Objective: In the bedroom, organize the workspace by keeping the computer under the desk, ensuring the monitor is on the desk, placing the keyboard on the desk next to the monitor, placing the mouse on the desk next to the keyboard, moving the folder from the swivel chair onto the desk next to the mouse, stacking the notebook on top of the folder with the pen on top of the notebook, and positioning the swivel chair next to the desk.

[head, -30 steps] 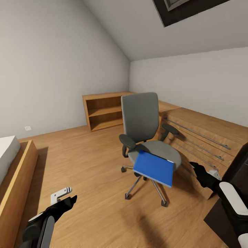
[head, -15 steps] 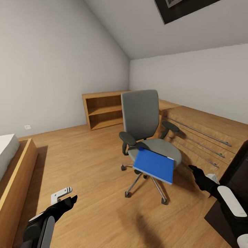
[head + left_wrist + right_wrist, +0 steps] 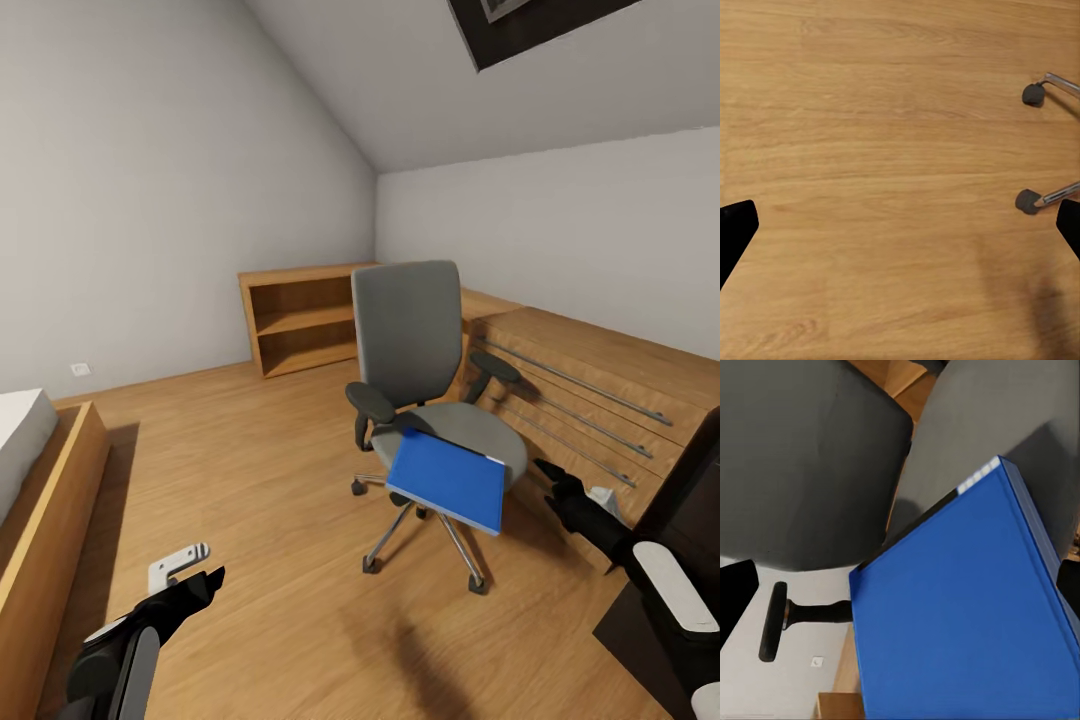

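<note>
Two pincers, both released (nothing gripped): right pincer (image 3: 553, 478) near the blue folder (image 3: 447, 482) on the swivel chair (image 3: 425, 395), mid-frame; left pincer (image 3: 190, 575) lower left.

Cloth, chrome and wood grain

The swivel chair (image 3: 425, 390) wears matt grey cloth, with dull black plastic armrests and a shiny chrome base. The folder (image 3: 447, 484) on its seat is smooth, bright blue, faintly glossy. The floor (image 3: 260, 480) and the far shelf (image 3: 300, 320) show warm, satin-finished wood grain.
</note>
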